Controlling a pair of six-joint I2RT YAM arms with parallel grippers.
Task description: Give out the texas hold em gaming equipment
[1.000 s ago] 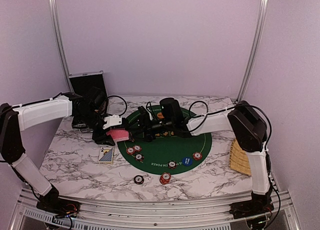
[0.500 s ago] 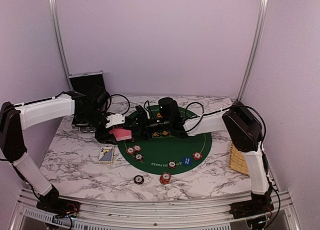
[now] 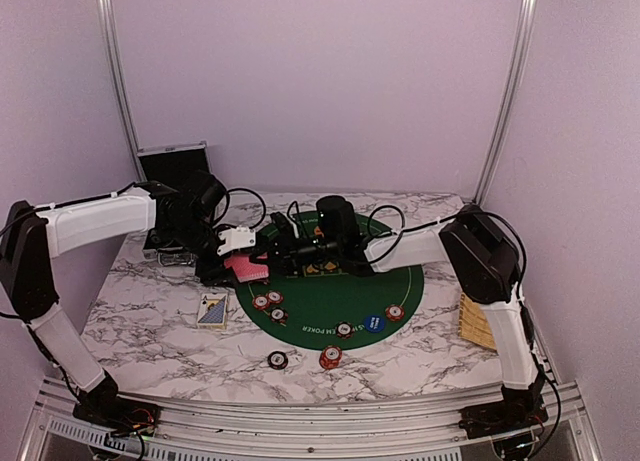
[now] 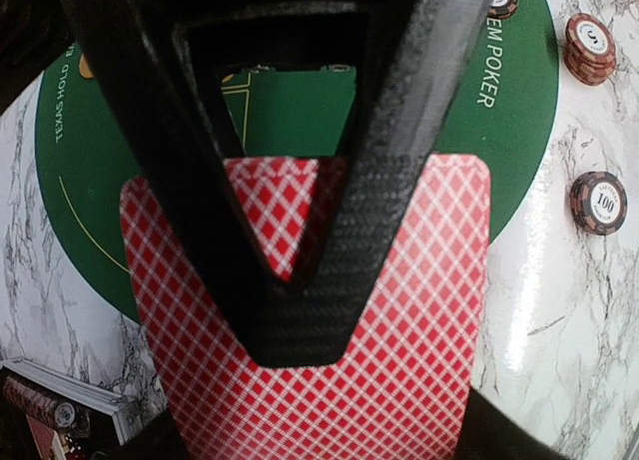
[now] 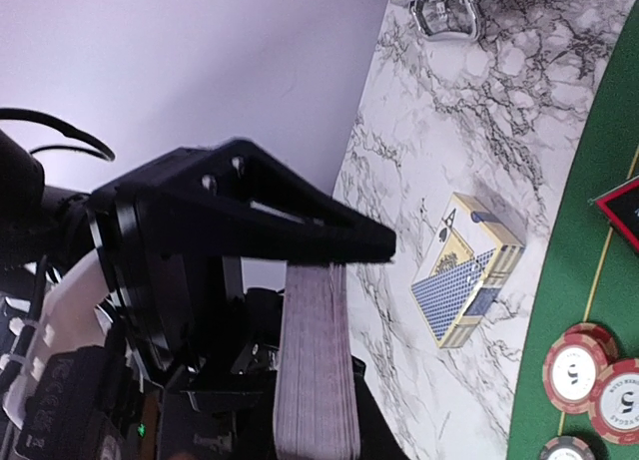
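The left tool (image 3: pixel 230 263) is opening around the deck of cards (image 4: pixel 399 380). One of the right tool's fingers lies flat across the red back, and the other, I suppose, is under the stack. The deck is in the air over the left edge of the green mat (image 3: pixel 330 303), not resting on the desk (image 3: pixel 150 331). The right tool (image 3: pixel 283 253) is at the free end of the deck. In its own wrist view one black finger stands over the thin edges of the cards, but I cannot tell if the jaws are open or are already pinching a card

About the handling, this is my judgement. The deck is light, and the cards are thin, smooth and slippery against each other, so a loose grip may let the stack fan out or spill. One card alone bends easily and gives little to hold. It is best taken at the free short edge, beyond the left fingers, and pulled straight off along the stack. The chips (image 3: pixel 268 302) on the mat are small, stiff and a little heavier — they should be pinched across the rim
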